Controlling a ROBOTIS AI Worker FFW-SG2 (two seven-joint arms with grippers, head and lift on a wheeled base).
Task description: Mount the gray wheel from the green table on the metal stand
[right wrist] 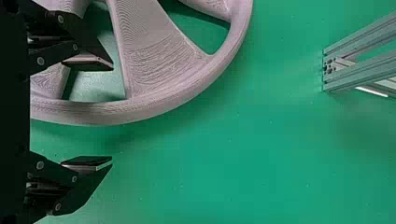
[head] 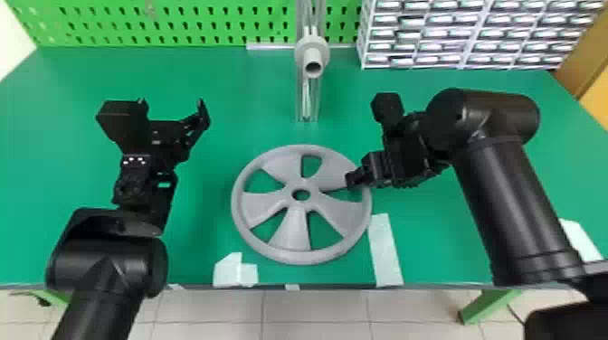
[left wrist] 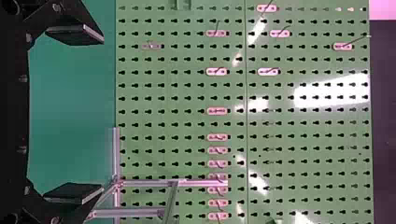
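The green tabletop (head: 203,74) carries the whole job, with the metal stand (head: 306,99) upright towards its back, facing the robot, so I take it the wheel is meant to go on from this side. The gray wheel (head: 292,226) lies flat in front of it, near the front edge, which puts it between the two arms and probably within both their reaches. At its right side the right pincer (right wrist: 112,114) is half open, one finger over a gap inside the rim and the other outside, placed, I'd say, to clamp the rim; it has hold of nothing. The left pincer (head: 173,101) is well open and empty, apart from the wheel on the left, perhaps spared for a second grip. Strips of white tape (head: 385,248) near the wheel may mark its place. The stand's spindle (head: 312,59) juts forward, presumably for the hole in the hub (head: 301,184), so the wheel will need tipping upright.
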